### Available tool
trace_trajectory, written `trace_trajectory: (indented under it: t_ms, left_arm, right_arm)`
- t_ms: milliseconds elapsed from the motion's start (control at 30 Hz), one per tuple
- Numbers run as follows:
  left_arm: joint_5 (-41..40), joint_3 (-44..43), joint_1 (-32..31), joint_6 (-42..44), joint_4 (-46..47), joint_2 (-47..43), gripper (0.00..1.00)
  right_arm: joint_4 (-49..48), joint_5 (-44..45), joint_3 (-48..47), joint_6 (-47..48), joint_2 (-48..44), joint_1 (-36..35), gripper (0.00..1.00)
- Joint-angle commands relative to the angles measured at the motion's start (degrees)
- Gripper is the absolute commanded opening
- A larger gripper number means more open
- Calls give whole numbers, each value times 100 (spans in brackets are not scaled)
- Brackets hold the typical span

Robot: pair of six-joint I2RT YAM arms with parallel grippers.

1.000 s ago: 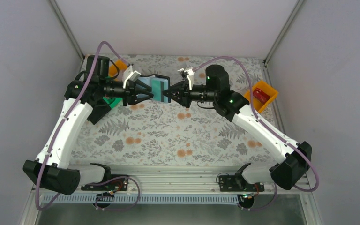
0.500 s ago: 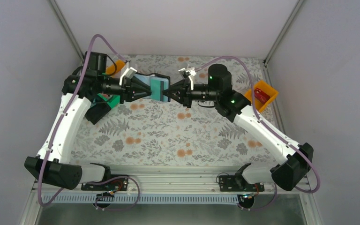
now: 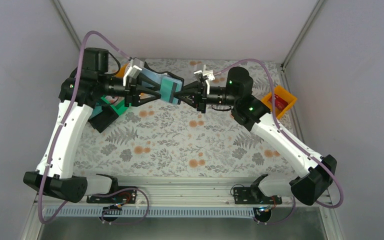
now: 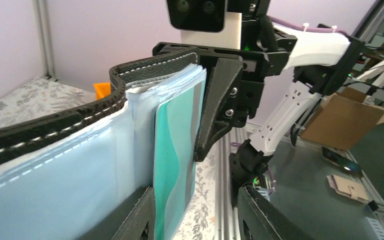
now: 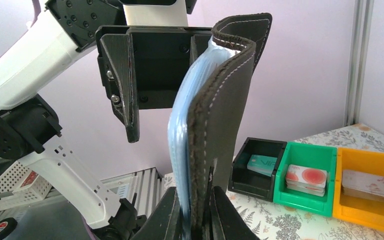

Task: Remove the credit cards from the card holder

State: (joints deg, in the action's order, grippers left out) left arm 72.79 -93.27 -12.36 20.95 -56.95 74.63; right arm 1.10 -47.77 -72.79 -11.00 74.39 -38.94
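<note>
**Card holder held up between two hands**

The right hand (image 5: 195, 196) is pinched tight on one half of the black card holder (image 5: 222, 105), up in the air above the flowery surface (image 3: 180, 145). The holder is bent open. The teal card (image 4: 174, 165) sits in a pale blue pocket inside that half. The left hand (image 4: 196, 200) is open, its two fingers wide apart, with the end of the card between them.
</note>
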Motion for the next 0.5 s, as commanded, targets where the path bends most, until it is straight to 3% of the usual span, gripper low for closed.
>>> trace_trajectory:
  t_ms: [0, 267, 467]
  left_arm:
    - [-420, -80, -256, -267, 887, 80, 42]
    - [-1203, 24, -249, 54, 824, 25, 45]
    - [-1295, 57, -249, 181, 738, 37, 45]
  right_arm:
    - [96, -812, -13, 249, 89, -369, 4]
    - [92, -894, 104, 399, -168, -369, 4]
    - [101, -950, 197, 487, -312, -371, 4]
